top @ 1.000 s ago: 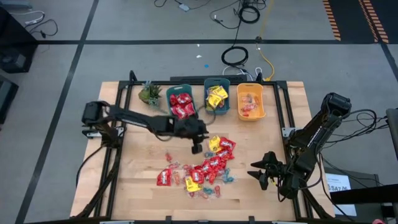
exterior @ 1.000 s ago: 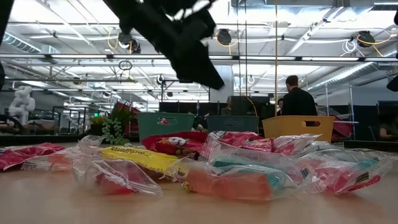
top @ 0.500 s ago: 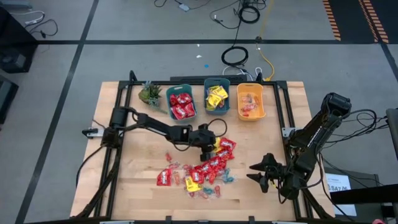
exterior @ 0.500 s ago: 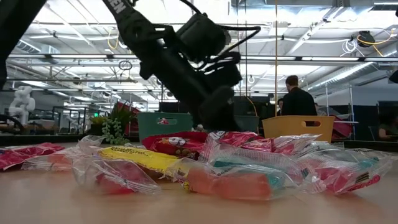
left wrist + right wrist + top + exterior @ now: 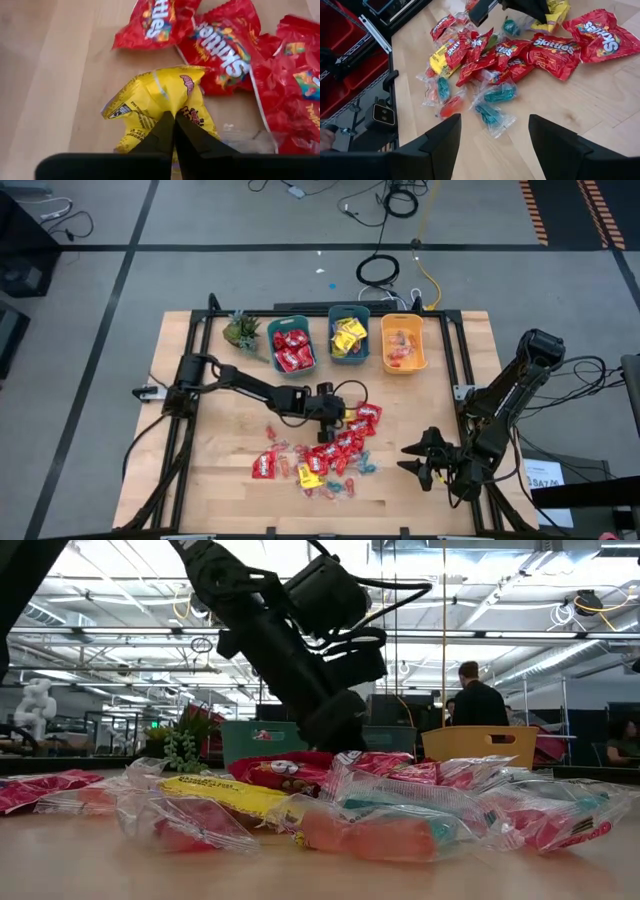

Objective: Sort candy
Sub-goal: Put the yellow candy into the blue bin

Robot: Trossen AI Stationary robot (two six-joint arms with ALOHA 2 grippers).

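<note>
Yellow crinkled candy packet lies on the pale wooden table at the far edge of a heap of red packets and small twist-wrapped sweets, pinched between the closed fingers of the left gripper. Beyond the heap stand two teal bins and an orange bin. Near the table's right edge, the right gripper hovers with fingers apart, holding nothing.

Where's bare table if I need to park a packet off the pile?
Bare wood lies between the plant and the candy pile, left of the left claw. Another strip sits between the pile and the right claw. The pile itself and the bins are crowded.
</note>
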